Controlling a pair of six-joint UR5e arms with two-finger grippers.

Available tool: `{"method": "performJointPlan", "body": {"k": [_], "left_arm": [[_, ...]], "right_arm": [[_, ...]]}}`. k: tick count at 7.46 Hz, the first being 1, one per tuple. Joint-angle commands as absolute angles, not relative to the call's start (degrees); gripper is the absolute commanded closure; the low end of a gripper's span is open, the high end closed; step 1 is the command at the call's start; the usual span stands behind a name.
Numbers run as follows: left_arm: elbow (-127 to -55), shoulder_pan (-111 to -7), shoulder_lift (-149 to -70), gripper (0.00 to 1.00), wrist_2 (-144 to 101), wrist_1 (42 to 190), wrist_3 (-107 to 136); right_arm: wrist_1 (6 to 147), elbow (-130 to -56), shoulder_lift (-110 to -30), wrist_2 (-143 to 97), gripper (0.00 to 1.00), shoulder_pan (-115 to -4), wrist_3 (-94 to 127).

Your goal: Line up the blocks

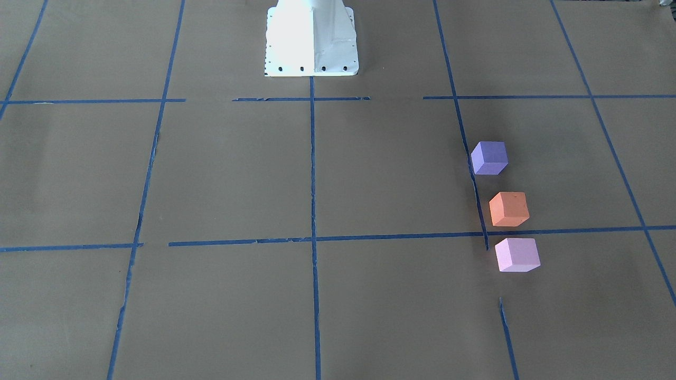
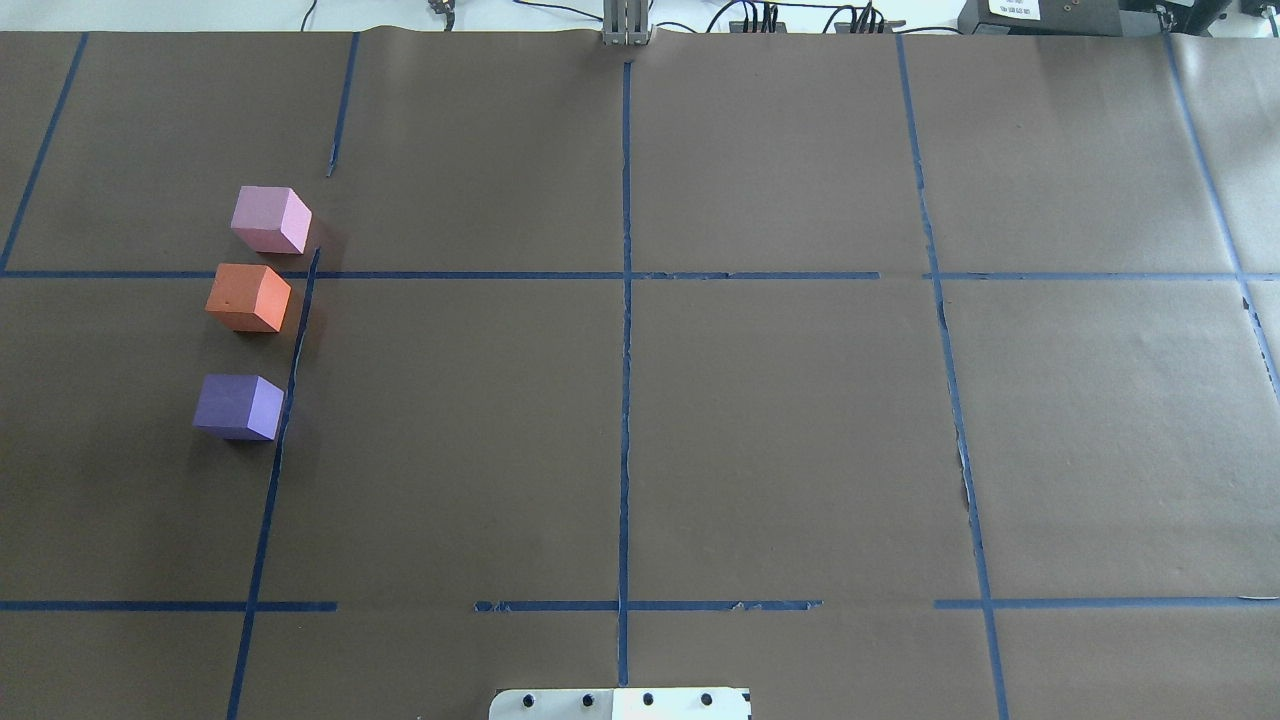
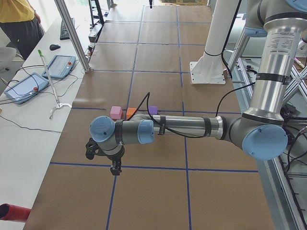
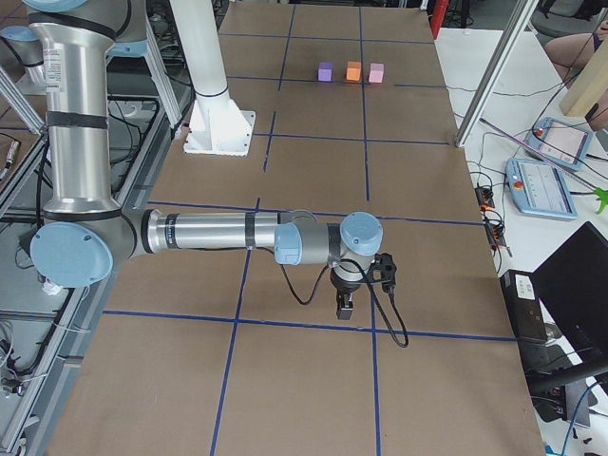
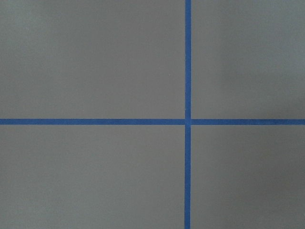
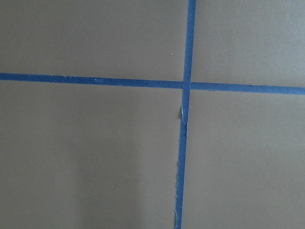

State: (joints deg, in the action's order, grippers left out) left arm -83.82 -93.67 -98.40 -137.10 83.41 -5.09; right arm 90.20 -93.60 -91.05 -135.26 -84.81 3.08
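Note:
Three blocks stand in a row, apart from each other, on the robot's left side of the brown table. The pale pink block [image 2: 270, 219] is farthest from the base, the orange block [image 2: 248, 297] is in the middle, and the dark purple block [image 2: 238, 406] is nearest. They also show in the front view as purple [image 1: 489, 157], orange [image 1: 509, 209] and pink [image 1: 517, 255]. My left gripper [image 3: 115, 170] hangs beyond the table's left part, away from the blocks. My right gripper [image 4: 344, 309] hangs at the far right. I cannot tell whether either is open or shut. Both wrist views show only paper and tape.
Blue tape lines [image 2: 625, 300] grid the brown paper. The white robot pedestal [image 1: 310, 39] stands at the table's robot side. A side bench with teach pendants [image 3: 23, 87] and an aluminium post [image 3: 72, 36] lie along the far edge. A person [image 3: 19, 19] stands there.

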Motion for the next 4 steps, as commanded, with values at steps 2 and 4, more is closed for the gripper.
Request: {"method": "performJointPlan", "body": {"k": [2,4], "left_arm": [[-84.0,-93.5,-98.4,0.0,-137.0,83.5,-5.2],[-84.3,-93.8,-98.4,0.0,-137.0,83.3,-5.5]], "right_arm": [[90.2,-93.6,-91.1,-135.3,0.0,-84.8,3.1],[90.3,-93.6,-91.1,-135.3,0.0,-84.8,3.1]]}}
